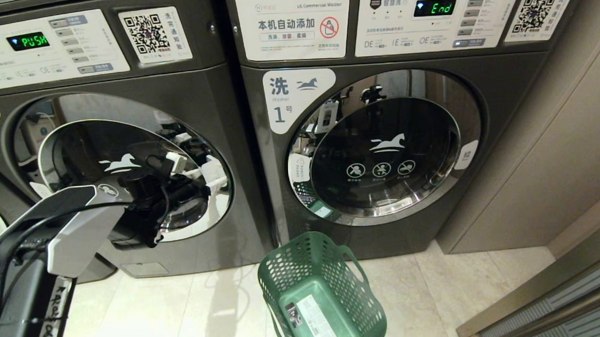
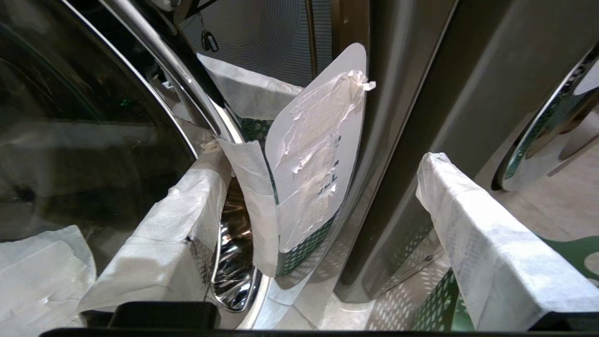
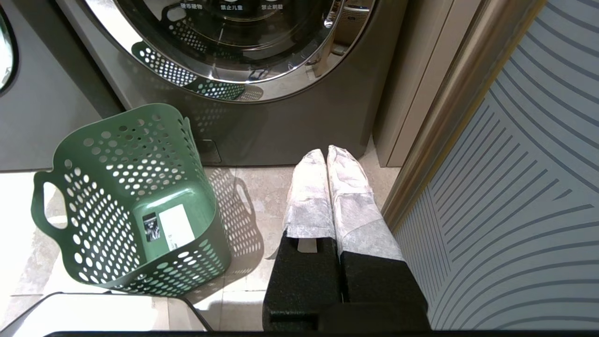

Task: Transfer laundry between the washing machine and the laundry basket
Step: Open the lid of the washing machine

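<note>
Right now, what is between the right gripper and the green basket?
Only bare floor with the basket's shadow on it. The right wrist view shows it: the shut right gripper hangs beside the empty green basket.

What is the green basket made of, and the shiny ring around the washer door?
The green basket looks like matte moulded plastic, its walls punched with holes. The door ring looks like polished metal or chromed plastic, since it mirrors the room; which one is unclear.
</note>
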